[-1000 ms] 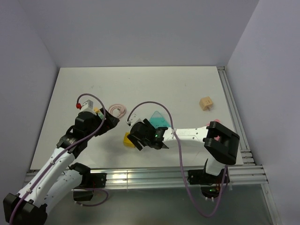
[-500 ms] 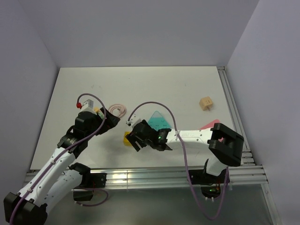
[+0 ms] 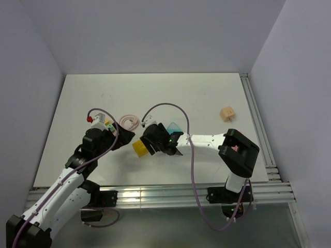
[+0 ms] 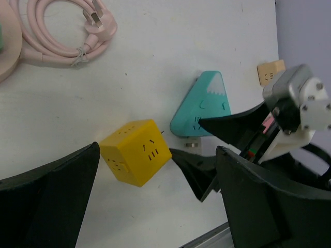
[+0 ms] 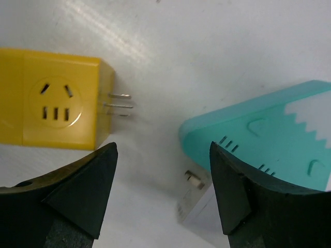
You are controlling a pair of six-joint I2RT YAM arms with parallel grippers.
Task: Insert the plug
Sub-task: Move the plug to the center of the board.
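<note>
The pink cable's plug shows in full at the upper left of the left wrist view, with its metal prongs. A yellow cube (image 3: 140,148) (image 4: 135,158) (image 5: 51,106) with sockets and three prongs lies between both grippers. My left gripper (image 3: 123,136) (image 4: 158,173) hangs open just left of the cube, jaws wide, holding nothing. My right gripper (image 3: 153,146) (image 5: 163,170) is open over bare table between the cube and a teal triangular socket block (image 3: 174,127) (image 4: 202,111) (image 5: 264,134).
A coiled pink cable (image 3: 129,121) (image 4: 62,31) lies beyond the left gripper. A small white block (image 5: 194,199) (image 4: 192,144) sits against the teal block's near edge. A tan socket cube (image 3: 227,113) stands at the right. Metal rails (image 3: 258,129) line the table's right and near edges.
My right gripper has moved away from the near edge toward the teal block, and its jaws have narrowed a little. The yellow cube has shifted slightly. The left arm has edged rightward.
</note>
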